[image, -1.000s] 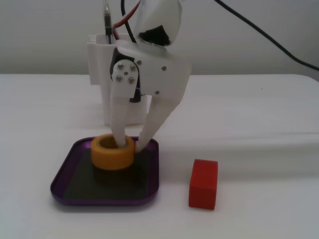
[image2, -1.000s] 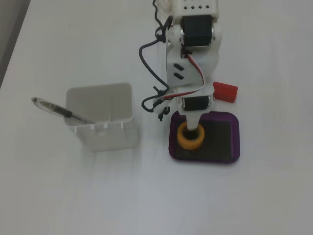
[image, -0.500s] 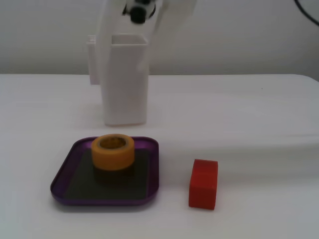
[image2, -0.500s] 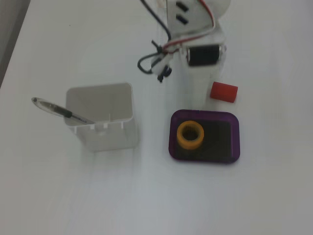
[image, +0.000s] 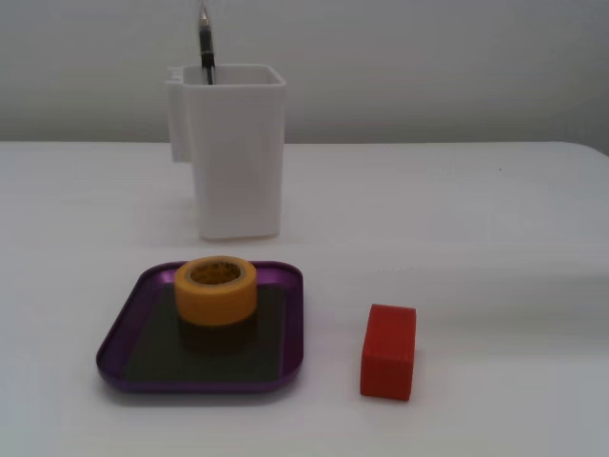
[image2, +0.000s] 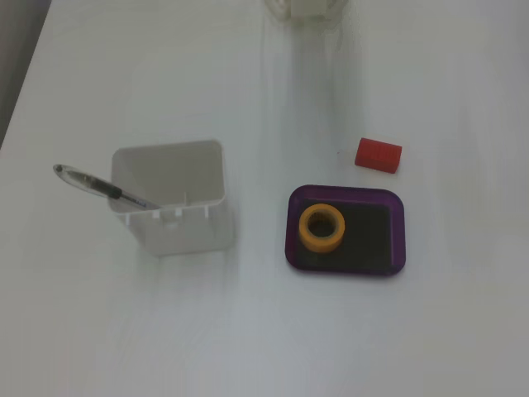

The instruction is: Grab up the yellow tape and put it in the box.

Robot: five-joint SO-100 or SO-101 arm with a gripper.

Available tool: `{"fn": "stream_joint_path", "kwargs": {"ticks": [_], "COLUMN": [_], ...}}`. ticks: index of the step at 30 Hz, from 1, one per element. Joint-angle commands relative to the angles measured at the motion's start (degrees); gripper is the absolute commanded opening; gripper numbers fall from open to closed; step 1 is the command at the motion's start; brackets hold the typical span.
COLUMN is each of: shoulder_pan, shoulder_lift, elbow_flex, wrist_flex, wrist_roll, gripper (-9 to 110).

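The yellow tape [image: 215, 290] [image2: 322, 228] lies flat inside the box [image: 128, 319] [image2: 388, 240], a shallow purple tray with a dark bottom. The roll sits toward the tray's far side in the low fixed view and toward its left side in the fixed view from above. Its round core faces up. Nothing touches the tape. The gripper is out of both fixed views; only a sliver of the arm's white base [image2: 310, 8] shows at the top edge of the view from above.
A tall white plastic container [image: 233, 152] [image2: 173, 198] with a pen [image: 204, 43] [image2: 99, 187] stands beside the tray. A red block [image: 388, 350] [image2: 378, 155] lies on the white table close to the tray.
The gripper, with one finger inside the roll's core a second ago, has lifted away and withdrawn out of both views. The tape stays in the tray.
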Motion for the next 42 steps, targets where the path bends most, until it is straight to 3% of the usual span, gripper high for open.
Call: {"fn": "stream_joint_path", "kwargs": {"ticks": [1, 8, 19, 24, 36, 42], "shoulder_pan": [0.4, 0.4, 0.4, 1.5, 5.9, 5.7], "shoulder_lift": [11.5, 31.0, 65.7, 76.6, 74.0, 74.0], "elbow_flex": [13.4, 45.4, 85.3, 92.5, 104.2, 107.5], "wrist_flex": [-2.5, -8.7, -28.7, -29.0, -28.7, -29.4], "wrist_roll": [0.1, -0.1, 0.0, 0.1, 0.7, 9.1], "gripper": [13, 13, 13, 13, 13, 13]}}
